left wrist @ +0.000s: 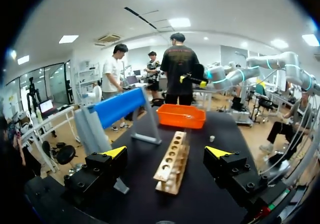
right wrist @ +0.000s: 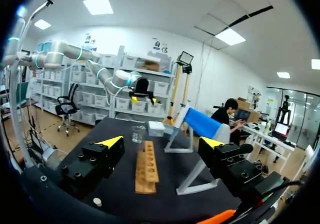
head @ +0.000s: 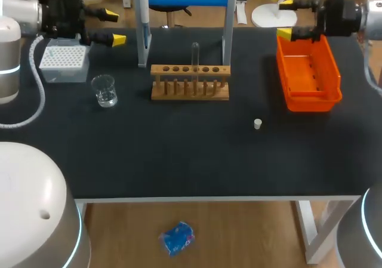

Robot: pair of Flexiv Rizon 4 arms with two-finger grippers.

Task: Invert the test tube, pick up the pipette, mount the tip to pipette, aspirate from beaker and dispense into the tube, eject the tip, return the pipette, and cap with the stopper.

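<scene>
Test tube (head: 194, 56) upside down in rack (head: 190, 83)

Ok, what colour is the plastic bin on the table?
Orange; the bin shows best in the head view.

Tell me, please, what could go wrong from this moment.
1. The tube is thin, clear and stands tall in the rack; an off-centre grasp may tilt it or drag the rack.
2. The beaker stands close to the tip box, near the open left gripper; a reach there might knock it over.
3. The stopper is small and lies loose on the table; a poor grasp may push it away.
</scene>
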